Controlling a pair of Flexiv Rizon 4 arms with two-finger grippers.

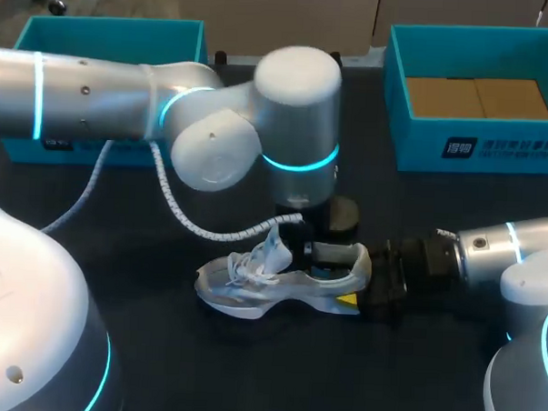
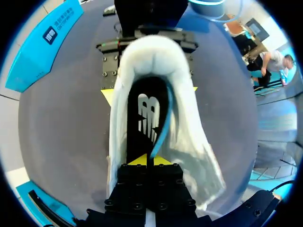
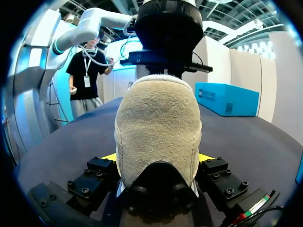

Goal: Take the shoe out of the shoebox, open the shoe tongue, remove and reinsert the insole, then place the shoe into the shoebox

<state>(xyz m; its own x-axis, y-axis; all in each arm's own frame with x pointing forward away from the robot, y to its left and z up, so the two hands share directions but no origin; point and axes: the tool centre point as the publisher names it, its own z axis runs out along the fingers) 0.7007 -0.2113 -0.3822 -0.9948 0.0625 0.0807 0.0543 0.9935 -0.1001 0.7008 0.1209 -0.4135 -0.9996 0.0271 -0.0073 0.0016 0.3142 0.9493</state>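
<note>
Head view: right fingers [image 1: 346, 301] clamp the shoe [image 1: 271, 283] by its heel, steadying it on the bench [image 1: 159, 346], so left fingers [image 2: 136, 161] can pinch the insole [image 2: 142, 118].

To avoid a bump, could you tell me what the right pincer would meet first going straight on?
The right pincer is shut on the shoe heel, so that first; the left pincer seems just beyond, depth unclear.

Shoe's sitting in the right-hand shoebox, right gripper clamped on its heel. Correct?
Not quite. The head view shows the shoe lying on the table in front and to the left of the right-hand shoebox, not in it. The right gripper is clamped on its heel.
</note>
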